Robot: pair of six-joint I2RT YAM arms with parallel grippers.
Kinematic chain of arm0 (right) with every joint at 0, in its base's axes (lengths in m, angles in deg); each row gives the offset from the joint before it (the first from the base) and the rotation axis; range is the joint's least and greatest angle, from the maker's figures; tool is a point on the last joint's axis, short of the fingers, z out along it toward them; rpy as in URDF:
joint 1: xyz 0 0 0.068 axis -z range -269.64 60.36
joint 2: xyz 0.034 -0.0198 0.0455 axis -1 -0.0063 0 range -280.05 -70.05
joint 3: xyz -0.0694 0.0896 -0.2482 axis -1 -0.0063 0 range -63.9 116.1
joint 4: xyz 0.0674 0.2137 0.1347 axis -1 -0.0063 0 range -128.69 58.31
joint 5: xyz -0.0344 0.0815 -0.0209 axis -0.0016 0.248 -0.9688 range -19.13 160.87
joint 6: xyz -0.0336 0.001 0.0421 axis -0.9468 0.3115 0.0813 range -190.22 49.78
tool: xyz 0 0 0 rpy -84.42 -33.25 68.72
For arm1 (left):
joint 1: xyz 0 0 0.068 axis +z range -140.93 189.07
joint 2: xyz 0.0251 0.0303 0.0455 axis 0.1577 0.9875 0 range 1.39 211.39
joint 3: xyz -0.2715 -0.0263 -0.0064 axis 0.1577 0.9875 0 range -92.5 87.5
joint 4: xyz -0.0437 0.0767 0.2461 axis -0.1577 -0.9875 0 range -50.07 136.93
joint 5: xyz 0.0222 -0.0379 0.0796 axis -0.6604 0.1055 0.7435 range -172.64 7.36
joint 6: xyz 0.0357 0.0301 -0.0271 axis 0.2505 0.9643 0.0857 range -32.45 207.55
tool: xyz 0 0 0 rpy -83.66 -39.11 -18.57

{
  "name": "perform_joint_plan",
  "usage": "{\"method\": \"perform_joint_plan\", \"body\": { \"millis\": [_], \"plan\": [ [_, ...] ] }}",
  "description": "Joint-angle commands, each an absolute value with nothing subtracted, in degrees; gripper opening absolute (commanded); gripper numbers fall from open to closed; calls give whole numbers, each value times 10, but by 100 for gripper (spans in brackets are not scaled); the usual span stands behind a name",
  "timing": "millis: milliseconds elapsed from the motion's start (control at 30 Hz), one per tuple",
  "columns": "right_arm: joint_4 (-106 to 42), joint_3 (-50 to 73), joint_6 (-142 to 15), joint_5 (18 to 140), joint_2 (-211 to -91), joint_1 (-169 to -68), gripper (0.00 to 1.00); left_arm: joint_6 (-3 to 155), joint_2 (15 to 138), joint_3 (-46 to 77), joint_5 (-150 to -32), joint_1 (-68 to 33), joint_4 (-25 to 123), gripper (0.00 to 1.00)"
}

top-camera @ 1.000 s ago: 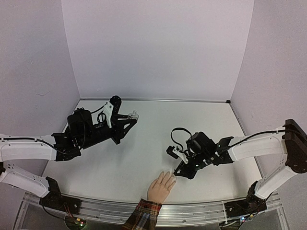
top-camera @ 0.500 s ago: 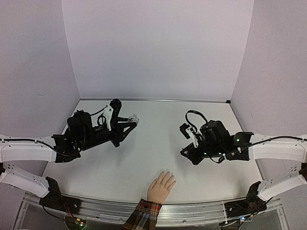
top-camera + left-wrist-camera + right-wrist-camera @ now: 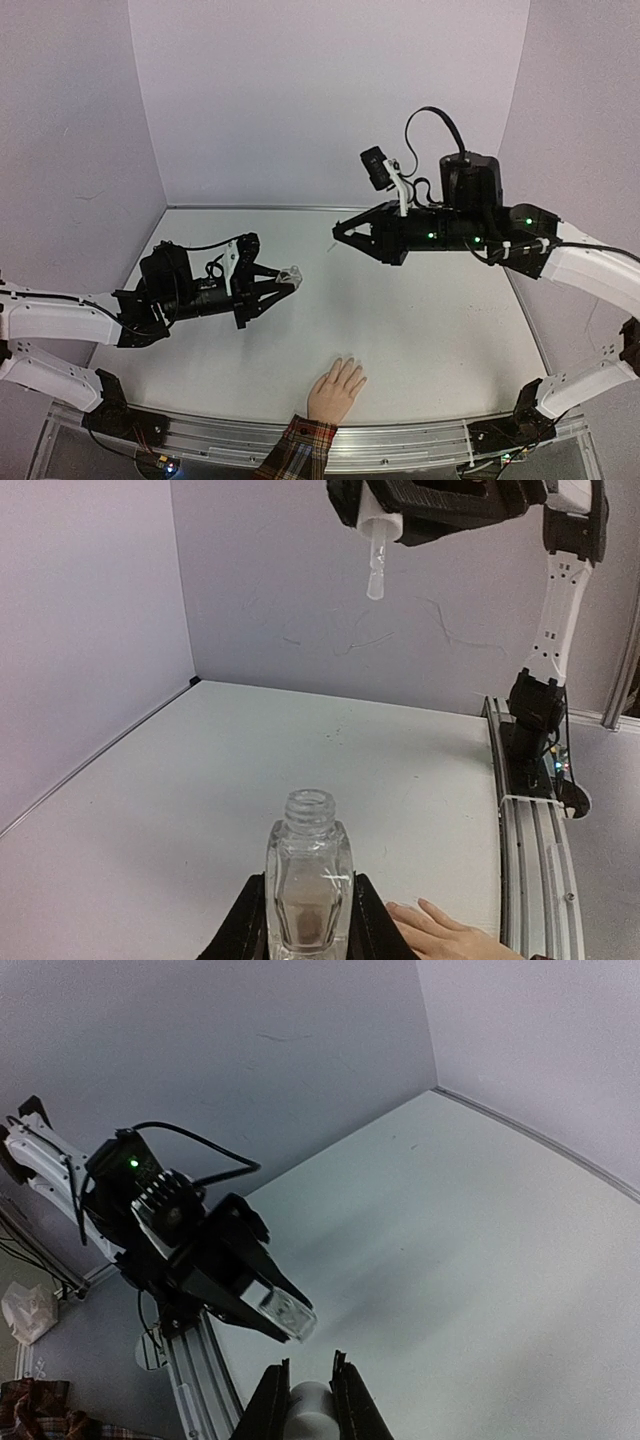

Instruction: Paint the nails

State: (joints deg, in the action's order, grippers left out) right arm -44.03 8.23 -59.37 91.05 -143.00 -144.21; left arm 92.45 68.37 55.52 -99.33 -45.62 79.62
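**Left gripper** [image 3: 280, 281]: low over the left half of the table [image 3: 430, 330], pointing right. Jaws clamped on the bottle [image 3: 309, 875], one finger on each flat side.

**Bottle:** clear glass, squarish body, threaded neck uncapped. The neck points up, across the fingers. There is a faint brownish tint low inside; the contents are otherwise not readable.

**Right gripper** [image 3: 308, 1398]: high above the far right part of the table, pointing left. Jaws closed tight on the cap [image 3: 312, 1412], which is small and white.

**Brush** [image 3: 375, 565]: pale translucent stem hanging down from the cap, seen in the left wrist view against the right side wall [image 3: 330, 100]. It is in the air and touches nothing, well apart from both bottle and hand.

**Hand** [image 3: 337, 390]: peach-coloured, palm down on the table at the middle of the near edge. Its five fingers are slightly spread and point toward the back wall. It lies between the two arm bases and clear of both grippers.

**Cuff** [image 3: 300, 447]: red plaid, crossing the rail [image 3: 420, 443] at the table's near edge.

**Nails** [image 3: 347, 364]: at the fingertips of the hand, resting on the table near the front edge. They are too small in every view to tell their colour or any coating.

**Surroundings:** white tabletop, pale lilac walls on three sides
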Motion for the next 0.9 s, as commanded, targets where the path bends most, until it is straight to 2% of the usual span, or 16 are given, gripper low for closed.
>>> {"method": "perform_joint_plan", "body": {
  "millis": [0,433,867],
  "plan": [
    [-449,136,-588,953,-1482,-1470,0,951,688,551,-1035,-457,841,0],
    [-455,201,-584,940,-1551,-1499,0,948,671,566,-1029,-459,837,0],
    [-486,212,-593,881,-1565,-1501,0,947,660,573,-1019,-461,842,0]
  ]
}}
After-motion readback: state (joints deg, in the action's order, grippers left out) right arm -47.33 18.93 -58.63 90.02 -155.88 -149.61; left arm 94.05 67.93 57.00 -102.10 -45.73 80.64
